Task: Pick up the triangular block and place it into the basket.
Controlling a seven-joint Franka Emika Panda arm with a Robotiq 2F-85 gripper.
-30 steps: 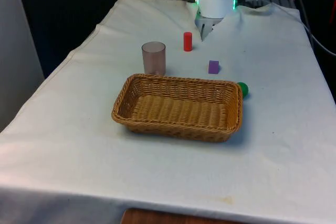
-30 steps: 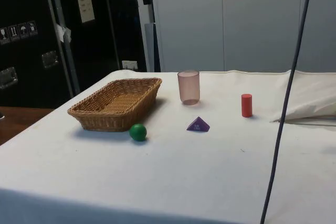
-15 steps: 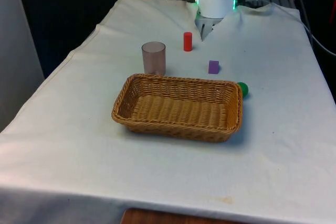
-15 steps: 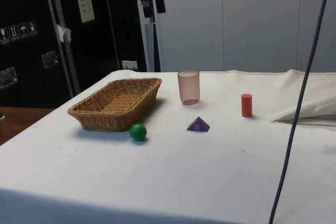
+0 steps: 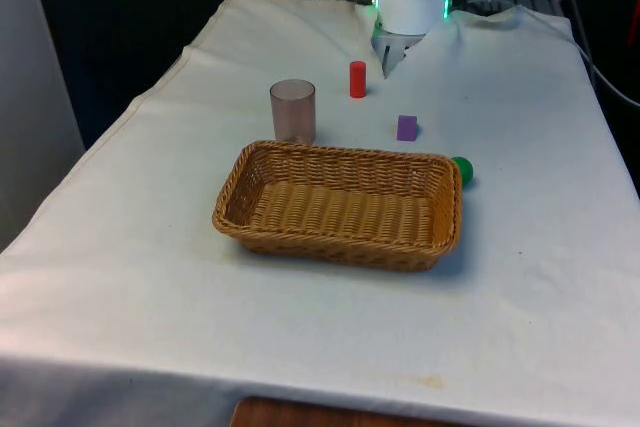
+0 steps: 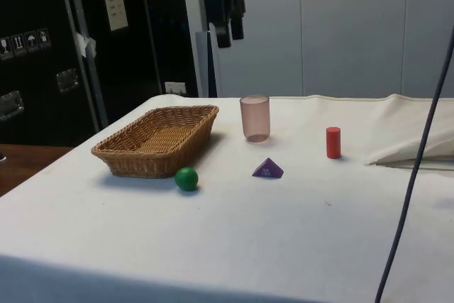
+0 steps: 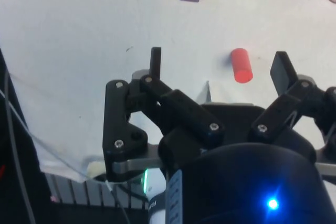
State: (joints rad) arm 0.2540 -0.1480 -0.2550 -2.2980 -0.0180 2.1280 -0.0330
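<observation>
While the end effector (image 7: 219, 72) hangs high above the counter (image 5: 150, 277) with its fingers spread apart and nothing between them, we judge the risks lie in the descent ahead. The red cylinder (image 7: 241, 65) stands closest beneath the end effector, on the far side of the triangular block (image 6: 267, 169) from the basket (image 5: 340, 203), so a careless drop could knock it over or lead us to grab the wrong piece. The triangular block lies flat on the cloth near the basket's far long side, and its sloped faces could let the fingers slide off if we close across them. The pinkish cup (image 5: 293, 110) near the basket's far corner and the green ball (image 6: 186, 179) just beside the basket's short end could both be nudged on the carry. From the front the triangular block reads as a small purple square, so its orientation is hard to judge there.
</observation>
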